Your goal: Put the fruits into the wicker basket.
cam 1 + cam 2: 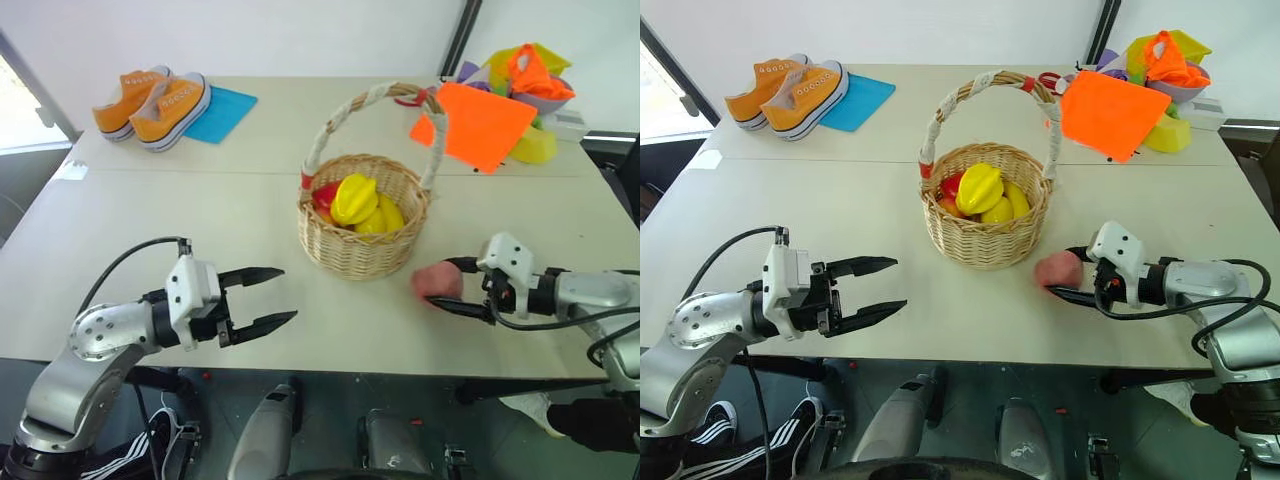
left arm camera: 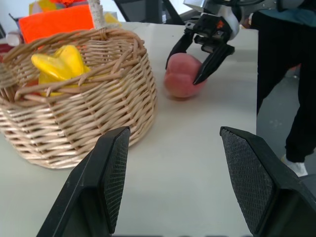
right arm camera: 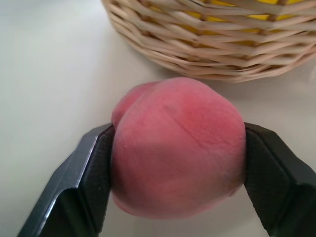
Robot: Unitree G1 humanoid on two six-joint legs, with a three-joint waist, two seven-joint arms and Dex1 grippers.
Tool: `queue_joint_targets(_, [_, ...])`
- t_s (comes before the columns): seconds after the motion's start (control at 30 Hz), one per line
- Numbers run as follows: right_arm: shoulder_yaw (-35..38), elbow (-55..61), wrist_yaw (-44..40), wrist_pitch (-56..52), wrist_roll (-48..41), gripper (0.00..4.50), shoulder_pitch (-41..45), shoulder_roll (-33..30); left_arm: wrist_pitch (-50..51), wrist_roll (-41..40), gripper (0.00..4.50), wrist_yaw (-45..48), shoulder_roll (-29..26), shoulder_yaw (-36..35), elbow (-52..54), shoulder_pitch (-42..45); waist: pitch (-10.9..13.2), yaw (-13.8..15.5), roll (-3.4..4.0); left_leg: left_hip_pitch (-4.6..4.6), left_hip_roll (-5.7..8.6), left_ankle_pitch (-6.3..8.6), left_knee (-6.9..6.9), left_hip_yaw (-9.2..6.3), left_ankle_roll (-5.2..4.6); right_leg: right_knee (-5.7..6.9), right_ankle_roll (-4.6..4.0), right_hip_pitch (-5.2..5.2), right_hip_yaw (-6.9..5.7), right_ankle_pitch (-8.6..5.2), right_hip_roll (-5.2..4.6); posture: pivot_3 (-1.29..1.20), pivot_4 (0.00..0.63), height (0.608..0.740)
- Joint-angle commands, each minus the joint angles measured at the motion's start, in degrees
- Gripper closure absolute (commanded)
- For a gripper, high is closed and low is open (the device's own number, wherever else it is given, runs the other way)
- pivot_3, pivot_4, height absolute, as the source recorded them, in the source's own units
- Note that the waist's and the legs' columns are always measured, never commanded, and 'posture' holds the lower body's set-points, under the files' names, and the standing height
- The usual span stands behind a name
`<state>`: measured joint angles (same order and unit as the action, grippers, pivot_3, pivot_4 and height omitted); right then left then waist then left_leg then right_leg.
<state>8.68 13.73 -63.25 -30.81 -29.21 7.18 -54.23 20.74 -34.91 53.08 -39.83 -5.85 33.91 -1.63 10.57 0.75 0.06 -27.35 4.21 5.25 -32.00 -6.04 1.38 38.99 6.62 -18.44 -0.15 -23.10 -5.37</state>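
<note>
On the pale bench (image 1: 200, 230) my round tan wicker basket (image 1: 362, 243) holds the ridged yellow star fruit (image 1: 353, 197), my right pincer (image 1: 462, 287) clasps the fuzzy pink peach (image 1: 438, 281) beside it, and my left pincer (image 1: 268, 297) gapes empty.

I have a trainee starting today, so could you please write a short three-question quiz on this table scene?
1. True or false: the star fruit already lies in the wicker basket.
2. What sits between the fingers of the right gripper? A) a lemon B) the peach C) a shoe
3. Fill in: the left gripper is ____ and holds nothing.

Key
1. True: it rests on top of the other fruit inside.
2. B: both fingers press the peach's sides as it hangs just above the table beside the basket.
3. Open.
</note>
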Motion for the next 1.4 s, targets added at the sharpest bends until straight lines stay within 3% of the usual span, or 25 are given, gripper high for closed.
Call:
queue_joint_targets(0.03, [6.29,6.34,1.59,-7.34,-11.92,1.39,7.9,0.32,1.35,-2.22,1.39,-2.68,1.11,-1.47,0.03,1.9,0.0,-0.43,-0.01,0.0,-0.02,0.0,0.0,0.0,0.0,0.0,0.0,0.0,-0.01,0.0,0.01,0.0,0.15,0.74])
queue_joint_targets(0.1, [6.15,7.9,5.11,-10.4,-15.81,1.39,12.58,2.87,1.89,-2.25,1.39,-3.52,1.58,-1.33,-0.31,2.59,-0.01,-0.71,-0.05,0.01,-0.06,0.0,0.0,0.03,0.0,0.01,0.0,0.02,-0.01,0.0,0.02,0.0,0.15,0.74])
queue_joint_targets(0.17, [3.63,8.12,10.4,-9.98,-14.53,1.39,18.06,7.38,3.32,-3.49,0.86,-4.72,2.39,-1.31,-0.66,3.22,-0.02,-0.84,-0.09,0.03,-0.06,0.01,0.01,0.03,0.01,0.0,0.0,0.01,-0.01,0.0,0.02,0.0,0.15,0.74])
queue_joint_targets(0.23, [-0.98,7.05,14.05,-5.28,-7.66,1.39,21.49,10.98,2.53,-2.04,0.14,-5.82,3.08,-0.79,-1.03,3.84,-0.02,-1.02,-0.09,0.01,-0.04,0.01,0.01,0.03,-0.01,0.0,0.0,-0.02,-0.01,0.0,0.01,0.0,0.15,0.74])
queue_joint_targets(0.27, [-3.66,5.74,15.34,-3.29,-3.9,1.39,22.5,12.16,2.45,-1.93,0.03,-6.48,3.66,-0.79,-0.98,4.0,-0.01,-0.97,-0.09,0.0,-0.02,0.01,0.02,0.02,-0.02,0.0,0.02,-0.05,-0.01,0.01,0.01,0.0,0.15,0.74])
queue_joint_targets(0.37, [-6.79,2.0,18.97,0.12,1.21,1.39,24.41,16.13,-0.28,1.72,0.03,-7.96,4.54,-0.12,-0.54,4.18,0.0,-0.52,-0.1,-0.02,0.05,0.01,0.03,-0.02,-0.02,0.0,0.19,-0.08,-0.02,0.1,0.01,0.0,0.15,0.74])
queue_joint_targets(0.57, [-9.84,-5.53,22.34,8.83,10.49,1.39,26.24,19.43,-0.22,0.1,0.03,-7.61,4.73,-1.51,0.07,2.52,0.01,-0.39,-0.08,-0.02,0.04,-0.01,0.04,-0.01,-0.01,0.07,0.22,-0.12,-0.02,0.12,0.19,0.0,0.15,0.74])
queue_joint_targets(0.63, [-9.52,-6.78,21.62,9.7,10.47,0.36,26.02,19.98,-0.77,0.53,0.0,-8.04,4.9,-1.88,0.1,1.96,0.0,-0.4,-0.08,0.0,0.03,-0.02,0.05,-0.01,-0.01,0.09,0.22,-0.1,-0.02,0.12,0.24,0.0,0.15,0.74])
queue_joint_targets(0.67, [-9.66,-6.26,20.06,9.4,9.67,0.05,25.38,19.67,-1.11,0.85,0.0,-8.27,5.06,-1.77,0.15,1.81,0.0,-0.41,-0.08,0.02,0.02,-0.02,0.04,-0.01,-0.01,0.09,0.22,-0.08,-0.01,0.12,0.24,0.0,0.15,0.74])
queue_joint_targets(0.87, [-5.93,-2.13,16.78,7.13,3.75,0.05,23.46,19.28,-1.95,1.34,0.0,-9.15,5.84,-1.08,-0.03,1.89,0.0,-0.35,-0.08,0.02,0.01,-0.02,0.04,-0.01,-0.01,0.1,0.22,-0.07,0.0,0.12,0.24,0.0,0.15,0.74])
queue_joint_targets(1.07, [4.01,0.49,13.43,2.5,-5.15,0.05,18.34,14.73,-2.84,2.09,0.0,-9.26,6.33,-0.46,-1.28,2.78,0.0,0.12,-0.08,0.02,0.03,-0.01,0.02,-0.03,-0.01,0.09,0.21,-0.02,0.0,0.12,0.19,0.0,0.15,0.74])
queue_joint_targets(1.23, [6.45,-3.29,20.31,5.73,0.12,0.05,17.57,14.94,-3.71,2.67,0.0,-9.71,7.09,-0.25,-2.64,4.15,0.0,-0.52,-0.07,0.03,-0.02,-0.01,0.02,0.02,-0.01,0.09,0.2,-0.06,0.0,0.11,0.1,0.0,0.15,0.74])
queue_joint_targets(1.4, [4.04,-4.08,29.04,3.66,2.09,0.05,20.18,20.59,-4.3,3.26,0.0,-10.81,8.25,-0.43,-4.26,6.06,-0.01,-0.82,-0.06,0.04,-0.02,-0.02,0.04,0.04,-0.01,0.1,0.21,-0.07,0.01,0.12,0.13,0.0,0.15,0.74])
